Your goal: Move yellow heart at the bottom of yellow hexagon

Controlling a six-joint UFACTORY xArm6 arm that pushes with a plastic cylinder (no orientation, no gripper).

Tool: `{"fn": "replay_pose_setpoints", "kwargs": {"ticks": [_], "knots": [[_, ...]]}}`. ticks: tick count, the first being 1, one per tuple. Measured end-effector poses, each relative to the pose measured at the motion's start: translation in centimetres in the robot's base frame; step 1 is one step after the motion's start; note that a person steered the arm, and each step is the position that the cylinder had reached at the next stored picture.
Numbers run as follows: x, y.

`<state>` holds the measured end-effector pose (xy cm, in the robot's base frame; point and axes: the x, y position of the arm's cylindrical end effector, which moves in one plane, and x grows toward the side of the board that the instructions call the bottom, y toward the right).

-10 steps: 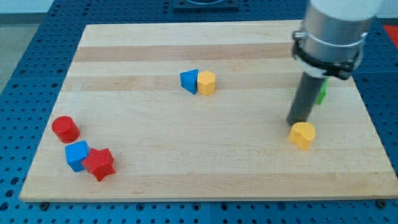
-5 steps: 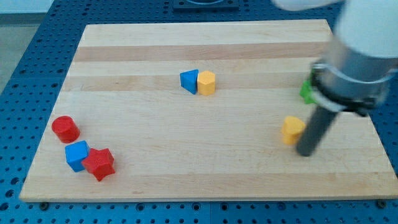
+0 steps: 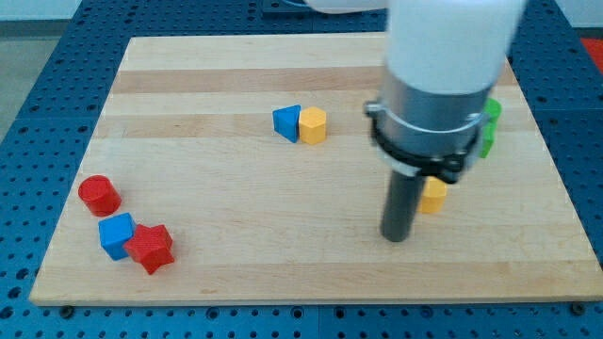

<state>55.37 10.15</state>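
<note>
The yellow heart (image 3: pixel 434 196) lies right of the board's middle, partly hidden behind the rod. My tip (image 3: pixel 397 236) rests on the board just below and left of the heart, close to it; I cannot tell if they touch. The yellow hexagon (image 3: pixel 313 124) sits at upper centre, touching a blue triangle (image 3: pixel 286 122) on its left. The heart is well to the right of and below the hexagon.
A green block (image 3: pixel 488 128) shows at the right, partly behind the arm. A red cylinder (image 3: pixel 98 195), a blue block (image 3: pixel 116 234) and a red star (image 3: pixel 151 248) cluster at the lower left.
My tip swung from above the heart around its right side to below-left of it. The heart slid a little left and up. The other blocks have not moved.
</note>
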Motion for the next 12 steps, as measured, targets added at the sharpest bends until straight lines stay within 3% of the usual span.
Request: {"fn": "replay_pose_setpoints", "kwargs": {"ticks": [1,2,3,4,6,8,11,12], "knots": [[-0.2,3.9],[-2.6,2.8],[-5.1,-3.2],[-6.0,-5.3],[-3.4,0.3],[-4.6,5.4],[-9.8,-4.5],[-10.1,-3.5]]}}
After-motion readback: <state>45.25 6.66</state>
